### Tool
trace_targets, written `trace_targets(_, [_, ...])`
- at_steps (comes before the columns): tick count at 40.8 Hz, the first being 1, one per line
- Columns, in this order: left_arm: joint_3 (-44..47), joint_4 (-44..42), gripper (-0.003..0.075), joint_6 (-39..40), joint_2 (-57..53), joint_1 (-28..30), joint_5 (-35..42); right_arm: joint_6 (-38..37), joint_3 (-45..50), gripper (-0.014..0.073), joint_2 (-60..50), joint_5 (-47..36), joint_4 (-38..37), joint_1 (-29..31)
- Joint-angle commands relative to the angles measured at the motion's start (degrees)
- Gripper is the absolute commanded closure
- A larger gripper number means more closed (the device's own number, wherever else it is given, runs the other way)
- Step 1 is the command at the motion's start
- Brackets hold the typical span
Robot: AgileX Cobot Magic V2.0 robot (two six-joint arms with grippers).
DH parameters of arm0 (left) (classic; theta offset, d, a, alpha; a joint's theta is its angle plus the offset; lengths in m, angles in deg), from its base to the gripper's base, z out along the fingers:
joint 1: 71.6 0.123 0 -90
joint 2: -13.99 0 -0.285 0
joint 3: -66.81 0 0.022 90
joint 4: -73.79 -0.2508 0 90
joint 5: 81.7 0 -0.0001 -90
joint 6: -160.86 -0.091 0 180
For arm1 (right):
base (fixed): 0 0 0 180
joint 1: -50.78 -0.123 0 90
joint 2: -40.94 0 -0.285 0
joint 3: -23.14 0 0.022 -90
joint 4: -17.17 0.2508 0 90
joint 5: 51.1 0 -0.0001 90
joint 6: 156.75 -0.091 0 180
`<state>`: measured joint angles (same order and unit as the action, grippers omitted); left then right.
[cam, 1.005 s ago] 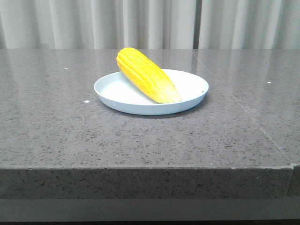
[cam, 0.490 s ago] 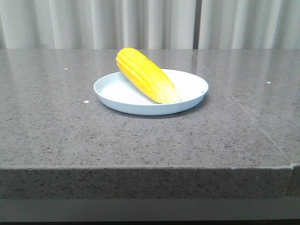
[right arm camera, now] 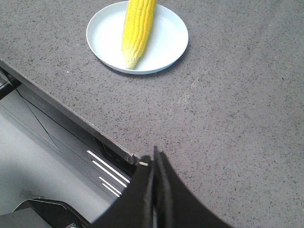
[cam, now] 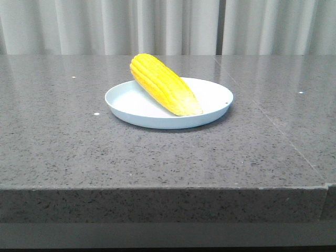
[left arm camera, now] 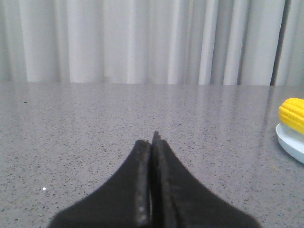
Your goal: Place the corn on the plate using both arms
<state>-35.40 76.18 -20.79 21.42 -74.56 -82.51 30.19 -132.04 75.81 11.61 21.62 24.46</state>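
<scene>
Corn point(cam: 164, 84) lies diagonally across plate point(cam: 123, 107), thick end over far-left rim, pale tip near-right inside rim. Plate mid-counter point(cam: 157, 157), well apart from all edges.

Left gripper point(left arm camera: 152, 142): jaws closed, empty; corn off to its right.

Right gripper point(right arm camera: 154, 164): jaws closed, empty, at near counter edge.

Judgement: placement complete; open room all round.

The corn point(cam: 164, 85) is lying slantwise in the plate point(cam: 131, 107), its thick end overhanging the far left rim, its tip pointing near right; the plate is sitting mid-table point(cam: 63, 142), curtains point(cam: 105, 26) hanging behind.
</scene>
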Motion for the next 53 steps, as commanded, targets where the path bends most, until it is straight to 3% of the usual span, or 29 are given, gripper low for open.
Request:
trace_targets(1, [1.28,0.03,0.074,-0.24,-0.95,0.1,4.85,0.41,-1.28,0.0664,0.37,-3.34,-0.25,-0.04])
trace_targets(48, [1.28,0.13,0.0741,-0.24,-0.95,0.1,4.85,0.41,-0.61,0.0664,-0.13,-4.03,-0.18,-0.04])
trace_targets(53, [1.28,0.13,0.0741,-0.24,-0.95,0.1,4.85,0.41,3.39,0.0664,-2.26,-6.99,-0.24,3.82])
